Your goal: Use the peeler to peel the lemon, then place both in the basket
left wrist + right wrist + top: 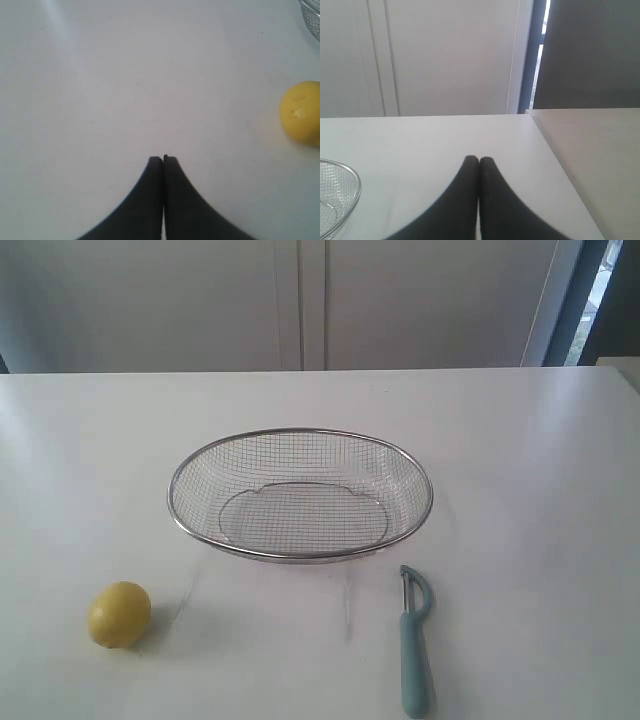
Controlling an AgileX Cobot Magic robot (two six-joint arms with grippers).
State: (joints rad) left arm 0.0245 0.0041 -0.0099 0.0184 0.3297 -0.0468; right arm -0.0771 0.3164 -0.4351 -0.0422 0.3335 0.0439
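The yellow lemon [119, 614] rests on the white table near the front left; the left wrist view catches it too, lemon [302, 113], off to one side of my left gripper [163, 159], which is shut and empty over bare table. A teal-handled peeler [414, 640] lies at the front right, head toward the basket. The wire-mesh basket [300, 552] sits in the middle with nothing in it; its rim [353, 187] shows in the right wrist view. My right gripper [479, 160] is shut and empty, away from the basket. Neither arm shows in the exterior view.
The white table [520, 460] ends at a far edge in front of pale wall panels [300, 300]. In the right wrist view the table's side edge [555, 155] runs close beside the gripper, with a lower beige surface [605, 160] beyond it.
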